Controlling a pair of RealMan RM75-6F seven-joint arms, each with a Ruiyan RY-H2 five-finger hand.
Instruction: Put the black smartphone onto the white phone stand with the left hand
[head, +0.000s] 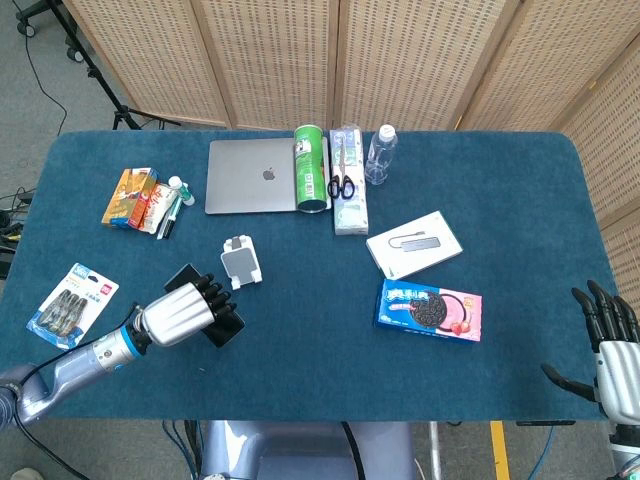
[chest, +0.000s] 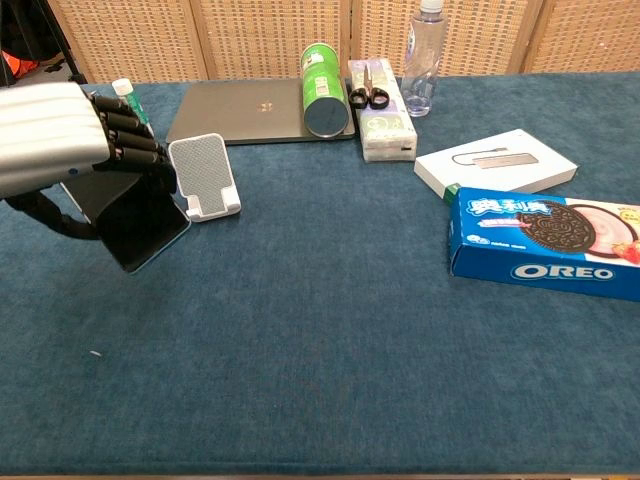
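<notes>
**Phone in our left hand, beside the stand**

Our left hand (chest: 60, 140) grips the black smartphone (chest: 140, 225), tilted and raised off the blue counter (chest: 330, 350), just left of the white phone stand (chest: 203, 177). Our right hand (head: 612, 345) holds nothing, fingers spread, at the counter's far right edge, near the Oreo box (head: 430, 310).

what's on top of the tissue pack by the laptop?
A pair of black-handled scissors lies on the tissue pack, between the green can and the water bottle. The pack's top under the scissors is covered.
</notes>
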